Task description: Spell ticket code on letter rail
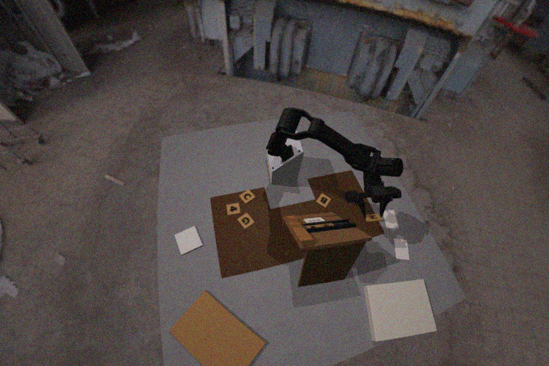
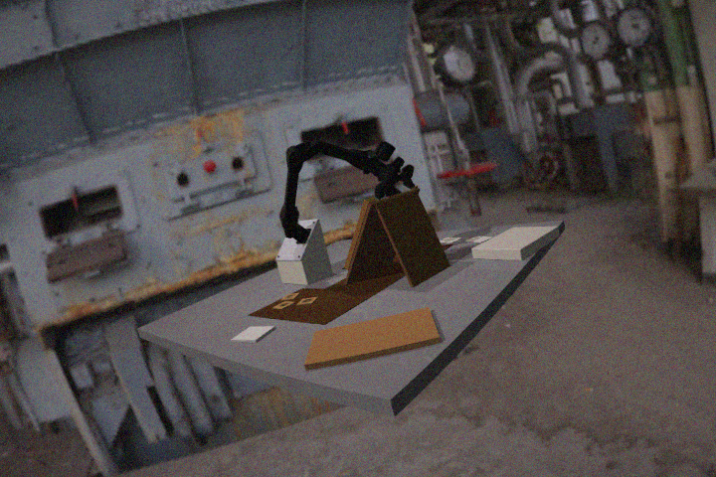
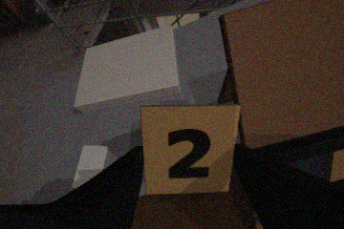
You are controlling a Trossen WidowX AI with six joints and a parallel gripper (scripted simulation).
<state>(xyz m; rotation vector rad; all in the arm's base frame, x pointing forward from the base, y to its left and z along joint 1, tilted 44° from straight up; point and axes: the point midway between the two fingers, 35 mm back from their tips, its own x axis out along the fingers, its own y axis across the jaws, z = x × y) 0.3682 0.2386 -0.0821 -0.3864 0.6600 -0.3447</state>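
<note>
The gripper (image 1: 374,216) (image 3: 188,167) is clasping the "2" tile (image 1: 374,217) (image 3: 190,149), whose face is filling the near foreground of the wrist view. Just beyond, the letter rail (image 1: 330,225) is lying beside the tile on the sloping board (image 1: 335,239) (image 2: 415,236) (image 3: 294,72); a tilted entry would risk jamming the tile against the rail's lip, and early release could send it sliding off the slope.

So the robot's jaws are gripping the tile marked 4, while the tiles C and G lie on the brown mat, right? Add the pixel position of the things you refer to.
Nearly: the jaws (image 1: 374,214) grip the tile marked 2 (image 1: 374,217) (image 3: 189,150), as the wrist view shows. Tiles C (image 1: 247,196) and G (image 1: 245,220) do lie on the brown mat (image 1: 240,254) (image 2: 336,309).
</note>
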